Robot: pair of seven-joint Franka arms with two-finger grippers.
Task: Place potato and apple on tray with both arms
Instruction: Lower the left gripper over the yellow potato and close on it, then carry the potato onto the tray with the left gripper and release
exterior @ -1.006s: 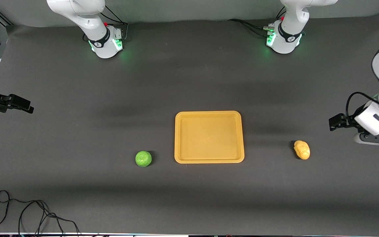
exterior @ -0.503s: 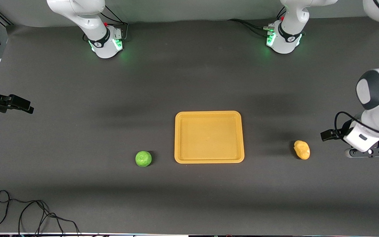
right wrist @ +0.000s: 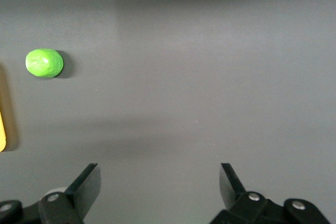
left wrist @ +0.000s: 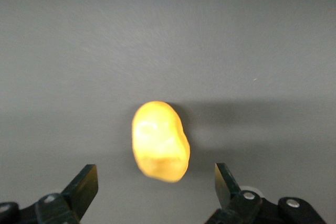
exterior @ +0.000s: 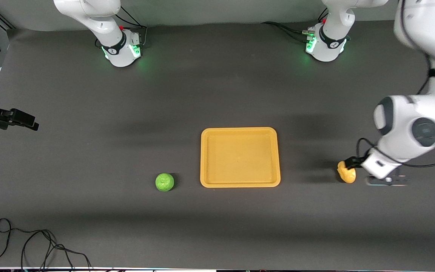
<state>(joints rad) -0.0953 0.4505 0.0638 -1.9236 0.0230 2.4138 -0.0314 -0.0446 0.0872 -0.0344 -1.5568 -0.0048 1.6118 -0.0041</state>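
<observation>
Left pincer (left wrist: 156, 184) closing in on potato (exterior: 346, 172) since half-second-earlier frame, now hovering over it, fingers spread wide, potato lying on counter (exterior: 217, 94) between them, untouched. Right pincer (right wrist: 159, 184) waiting at counter edge, spread, empty; apple (exterior: 164, 182) well apart from it, beside tray (exterior: 240, 184), which is holding nothing. Risk: lumpy potato rolling or squirting out if fingers are closing off-centre.
</observation>
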